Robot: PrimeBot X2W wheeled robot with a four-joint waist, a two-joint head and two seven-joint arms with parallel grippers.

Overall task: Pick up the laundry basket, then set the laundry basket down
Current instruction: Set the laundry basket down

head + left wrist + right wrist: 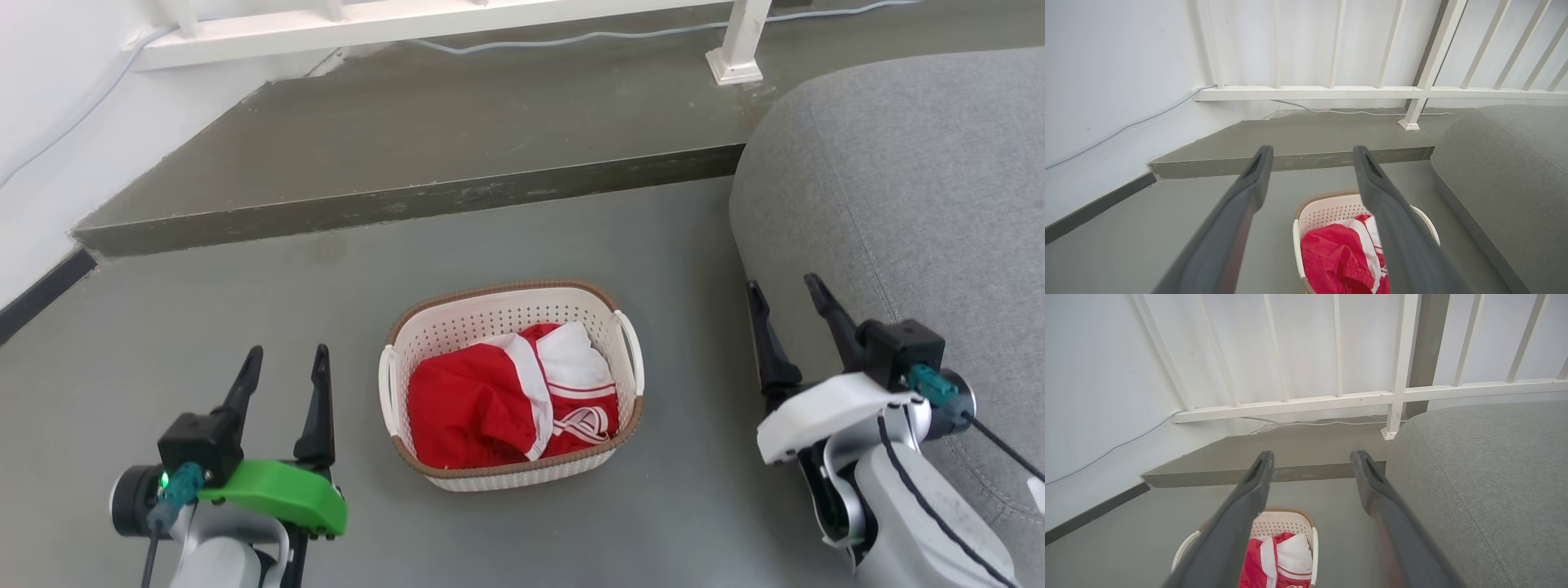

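The left gripper (pixel 287 353) has its two dark fingers (pixel 317 400) spread apart and empty, with bare floor (pixel 245 286) between them. It hovers at the near left, well apart from the laundry basket (pixel 490 322) and left of it. In the left wrist view the left gripper (pixel 1312 150) is just as released, and the basket (pixel 1327 210) sits partly behind its right finger (pixel 1392 220).

The right gripper (pixel 782 284) is also released and carries nothing. Its fingers (pixel 767 351) stand at the near right, right of the basket and clear of it, by the edge of a grey upholstered seat (pixel 898 204). In the right wrist view the right gripper (pixel 1312 454) frames the floor, with the basket (pixel 1282 522) low behind its left finger (pixel 1237 526).

The basket stands upright on the floor between the two grippers, its mouth facing up. Its long axis runs left to right, slightly skewed so that the right end lies a little farther away. One white loop handle (pixel 384 384) is on the left short end and the other (pixel 634 351) on the right short end. A red and white garment (pixel 465 408) lies crumpled inside.

Beyond the basket a raised concrete step (pixel 408 147) crosses the scene. A white railing (pixel 367 24) stands on it at the far side, with a pale cable (pixel 571 37) along its foot. A white wall (pixel 65 98) closes the left side.
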